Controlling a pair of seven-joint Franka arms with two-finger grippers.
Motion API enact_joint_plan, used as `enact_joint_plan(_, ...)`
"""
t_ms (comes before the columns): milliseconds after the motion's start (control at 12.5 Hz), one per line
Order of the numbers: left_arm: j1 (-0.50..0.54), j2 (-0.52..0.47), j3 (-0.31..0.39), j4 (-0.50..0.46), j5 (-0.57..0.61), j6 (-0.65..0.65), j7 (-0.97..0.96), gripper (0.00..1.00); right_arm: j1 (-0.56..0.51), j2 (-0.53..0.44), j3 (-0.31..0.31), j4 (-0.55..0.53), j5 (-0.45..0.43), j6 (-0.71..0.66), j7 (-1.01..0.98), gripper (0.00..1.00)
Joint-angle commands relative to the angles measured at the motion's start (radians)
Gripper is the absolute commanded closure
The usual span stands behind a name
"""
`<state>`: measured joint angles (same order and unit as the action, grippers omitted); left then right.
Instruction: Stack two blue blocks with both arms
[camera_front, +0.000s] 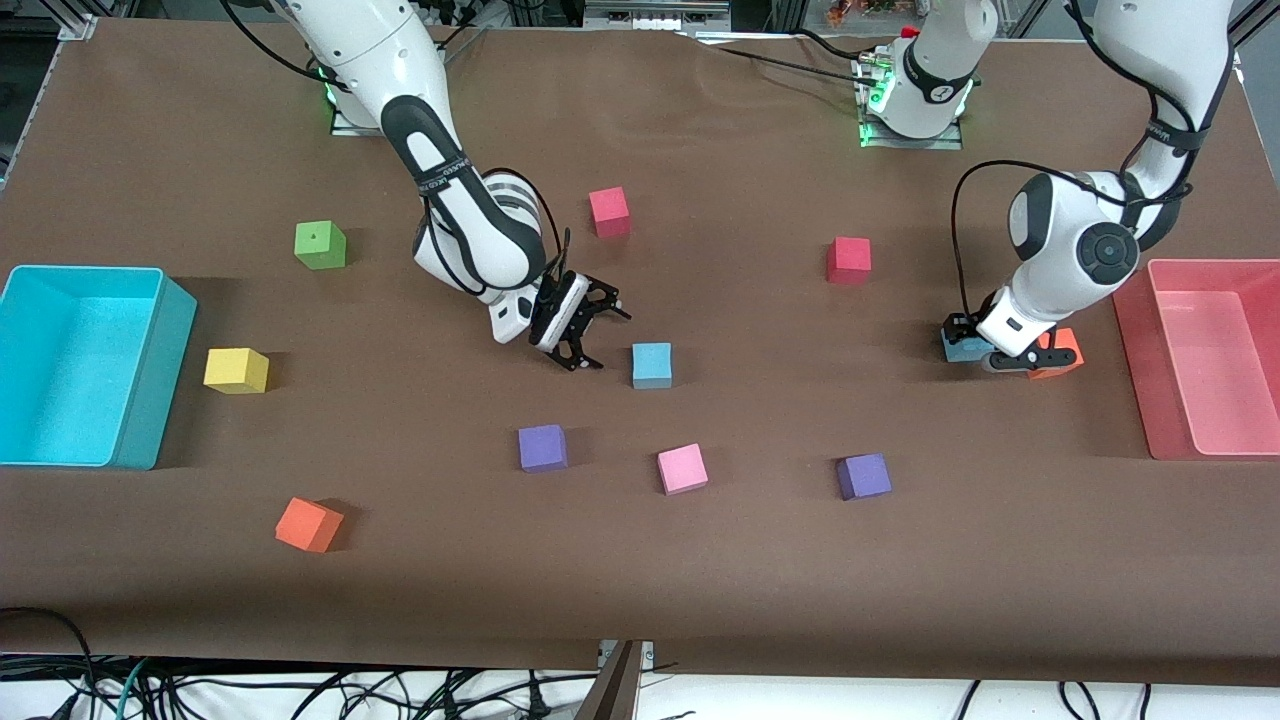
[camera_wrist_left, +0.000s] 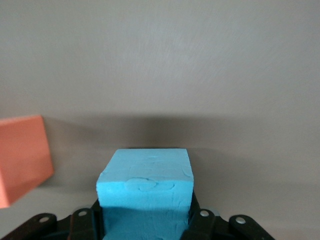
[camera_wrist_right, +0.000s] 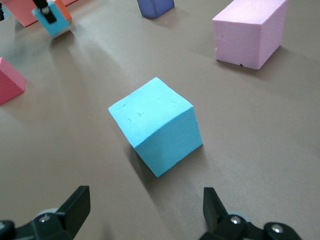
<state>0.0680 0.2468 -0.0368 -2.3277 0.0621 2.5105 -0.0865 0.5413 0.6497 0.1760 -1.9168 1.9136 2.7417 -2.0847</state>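
Table (camera_front: 700, 580) surface is brown and carries coloured foam cubes and two bins. The left gripper (camera_front: 985, 350) sits at the centre right of the front view, low at the table, with its fingers closed against the sides of a blue block (camera_front: 962, 348). The left wrist view shows this blue block (camera_wrist_left: 146, 192) seated between the two black fingers (camera_wrist_left: 202, 225), with an orange cube (camera_wrist_left: 22, 160) just beside it at the left edge of that picture. In the front view the same orange cube (camera_front: 1062, 355) lies next to the held block, toward the pink bin (camera_front: 1205, 440).

The right gripper (camera_front: 580, 330) hangs at the centre of the front view, tilted, with its fingers spread wide and nothing between them. The second blue block (camera_front: 652, 364) rests on the table just beside this gripper, apart from it. In the right wrist view the second blue block (camera_wrist_right: 157, 125) sits in the middle of the picture, above the two open fingertips (camera_wrist_right: 77, 202).

A pink cube (camera_front: 682, 469) and two purple cubes (camera_front: 543, 448) lie lower in the front view than the second blue block. A cyan bin (camera_front: 150, 400) occupies the left edge.
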Motion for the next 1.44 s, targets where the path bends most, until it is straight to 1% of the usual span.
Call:
enact_joint_plan(0,-0.083,-0.103,-0.05,0.13,-0.011,-0.238,-0.062,1.0,0.011,0.017,0.011,0.03,0.019,-0.005,-0.029,0.0)
enact_joint_plan(80,-0.114,-0.104,-0.079,0.216,-0.048,-0.345,-0.129,1.0,0.009,0.018,0.011,0.038,0.018,-0.005,-0.029,0.0)
enact_joint_plan(160,-0.167,-0.1,-0.098,0.293,-0.06,-0.416,-0.169,1.0,0.009,0.021,0.01,0.041,0.018,-0.005,-0.025,0.0)
enact_joint_plan(239,-0.228,-0.09,-0.104,0.356,-0.061,-0.444,-0.195,1.0,0.008,0.027,0.008,0.041,0.019,-0.005,-0.017,0.0)
enact_joint_plan(399,-0.341,-0.022,-0.104,0.477,-0.067,-0.456,-0.246,1.0,0.008,0.03,0.008,0.055,0.022,-0.005,-0.012,0.0)
enact_joint_plan(559,-0.423,0.095,-0.101,0.621,-0.175,-0.464,-0.318,1.0,0.008,0.031,0.008,0.05,0.022,-0.005,-0.018,0.0)
enact_joint_plan(718,-0.525,0.23,-0.072,0.784,-0.193,-0.486,-0.388,1.0,0.009,0.031,0.008,0.055,0.021,-0.005,-0.014,0.0)
enact_joint_plan(958,-0.644,0.405,-0.037,0.971,-0.196,-0.486,-0.569,1.0,0.009,0.037,0.008,0.05,0.019,-0.005,-0.023,0.0)
enact_joint_plan(1117,-0.694,0.471,-0.008,1.037,-0.196,-0.481,-0.617,1.0,0.009,0.037,0.008,0.053,0.019,-0.005,-0.023,0.0)
enact_joint_plan(1357,-0.718,0.526,0.005,1.082,-0.196,-0.477,-0.63,1.0,0.009,0.042,0.008,0.053,0.018,-0.005,-0.026,0.0)
